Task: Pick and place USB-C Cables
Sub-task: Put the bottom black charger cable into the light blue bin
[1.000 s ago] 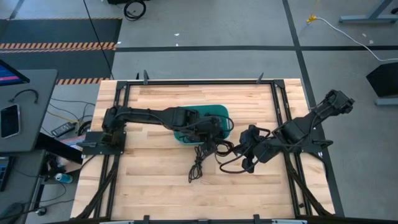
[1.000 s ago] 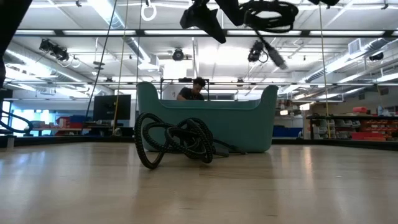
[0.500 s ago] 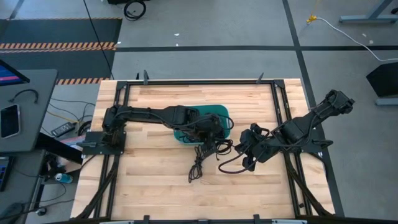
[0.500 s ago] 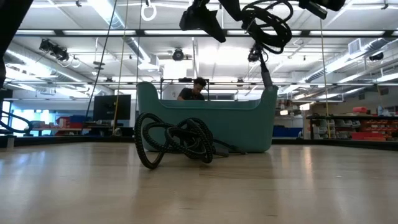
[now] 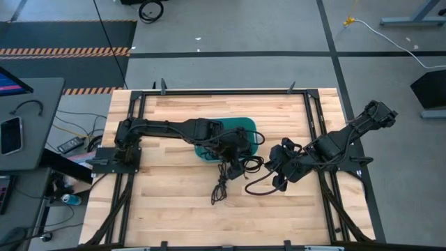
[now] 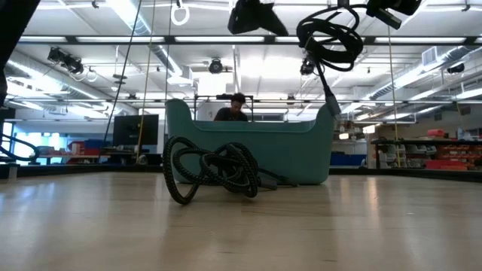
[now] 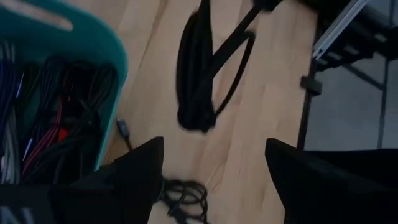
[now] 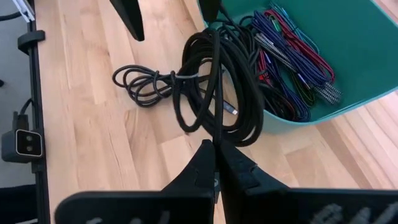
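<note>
While my right fingers (image 8: 215, 155) stay clamped on the black cable coil (image 8: 217, 87), its dangling loops risk snagging the teal bin (image 8: 348, 56) rim; left fingers (image 7: 211, 180) hang apart.

Premises: an industrial robotics lab or workshop. The wooden tabletop (image 5: 174, 202) sits inside a black metal frame (image 5: 223, 91) on a grey concrete floor (image 5: 230, 31) marked with dark lines and orange-black hazard striping (image 5: 66, 51). Beyond the tabletop, the low view shows exposed ceiling trusses, strip lights (image 6: 135, 16), shelving with red and blue stock (image 6: 452, 154), and a person (image 6: 235, 108) at a workstation.
</note>
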Robot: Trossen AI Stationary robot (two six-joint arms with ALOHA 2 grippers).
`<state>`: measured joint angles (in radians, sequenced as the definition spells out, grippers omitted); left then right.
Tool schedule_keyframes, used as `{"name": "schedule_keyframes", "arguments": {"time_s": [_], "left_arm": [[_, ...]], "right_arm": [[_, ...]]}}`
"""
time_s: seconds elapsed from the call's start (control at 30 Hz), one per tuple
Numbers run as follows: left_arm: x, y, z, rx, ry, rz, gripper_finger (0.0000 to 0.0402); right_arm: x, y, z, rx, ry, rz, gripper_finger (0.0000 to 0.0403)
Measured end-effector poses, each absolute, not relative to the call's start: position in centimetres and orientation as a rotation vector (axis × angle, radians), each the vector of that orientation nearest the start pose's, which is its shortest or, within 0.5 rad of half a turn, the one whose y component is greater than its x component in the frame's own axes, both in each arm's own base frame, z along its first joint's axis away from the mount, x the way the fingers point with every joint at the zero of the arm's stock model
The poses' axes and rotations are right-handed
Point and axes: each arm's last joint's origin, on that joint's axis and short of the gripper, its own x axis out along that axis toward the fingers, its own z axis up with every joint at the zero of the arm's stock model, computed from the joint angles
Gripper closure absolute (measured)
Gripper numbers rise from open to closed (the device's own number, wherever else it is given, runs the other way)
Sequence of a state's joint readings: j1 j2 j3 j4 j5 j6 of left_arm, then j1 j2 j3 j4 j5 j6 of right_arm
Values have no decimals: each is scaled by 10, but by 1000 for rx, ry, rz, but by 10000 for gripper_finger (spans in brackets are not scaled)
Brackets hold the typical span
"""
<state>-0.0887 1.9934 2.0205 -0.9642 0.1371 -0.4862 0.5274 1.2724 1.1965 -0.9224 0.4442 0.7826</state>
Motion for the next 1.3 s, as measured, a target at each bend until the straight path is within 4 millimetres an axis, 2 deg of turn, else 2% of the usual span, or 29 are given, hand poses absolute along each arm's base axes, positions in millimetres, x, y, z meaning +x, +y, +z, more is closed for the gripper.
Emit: {"name": "schedule_keyframes", "arguments": {"time_s": [0.4,0.57,0.87,0.93,1.0,1.2,1.3], "left_arm": [[436,-42,341,-490,844,9,113],[435,-38,336,-381,859,86,113],[442,-37,325,-388,878,97,120],[445,-38,321,-405,880,104,140],[444,-38,320,-429,888,117,178],[444,-34,320,-451,893,133,368],[443,-29,321,-460,893,148,376]], "right_arm": [[216,111,318,260,837,-260,398],[217,112,319,254,821,-250,398],[222,114,323,237,756,-231,398],[222,114,323,238,754,-231,398],[222,114,323,238,754,-232,398],[224,110,324,219,741,-256,398],[229,103,325,208,737,-250,398]]}}
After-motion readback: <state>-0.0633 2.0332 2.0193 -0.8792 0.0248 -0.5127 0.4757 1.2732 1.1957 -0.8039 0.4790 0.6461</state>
